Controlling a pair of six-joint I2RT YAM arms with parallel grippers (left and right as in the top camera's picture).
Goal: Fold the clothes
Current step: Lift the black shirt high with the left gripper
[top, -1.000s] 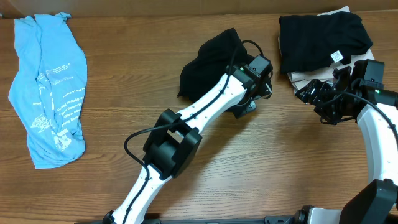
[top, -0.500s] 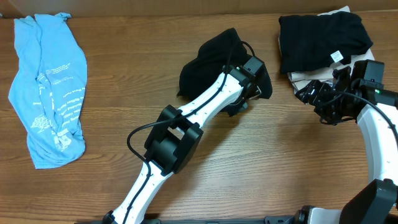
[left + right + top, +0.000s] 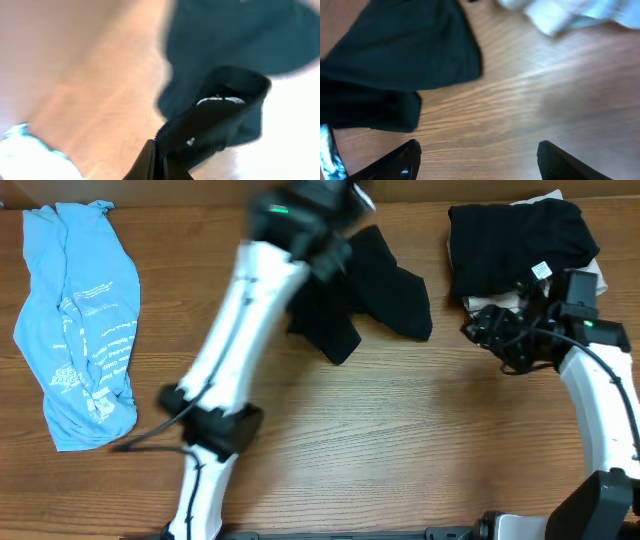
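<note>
Wooden table, left jaws now gripping black T-shirt, pulled leftward

overhead looks straight down for you, far enough to take in whole bench. left wrist cam sits close, blurred, facing black shirt. right wrist cam rides low over bench, looking along wood, sharing what looks like that shirt's edge.

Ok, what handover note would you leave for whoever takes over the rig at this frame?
Left gripper: shut on the black T-shirt, holding it raised and bunched, centre far side.
Right gripper: open, empty, over bare table beside the folded stack, far right.
Light blue tee: crumpled, far left.
Done: one black garment folded atop the stack.
Left: spread and fold the black T-shirt, then the blue tee.
</note>
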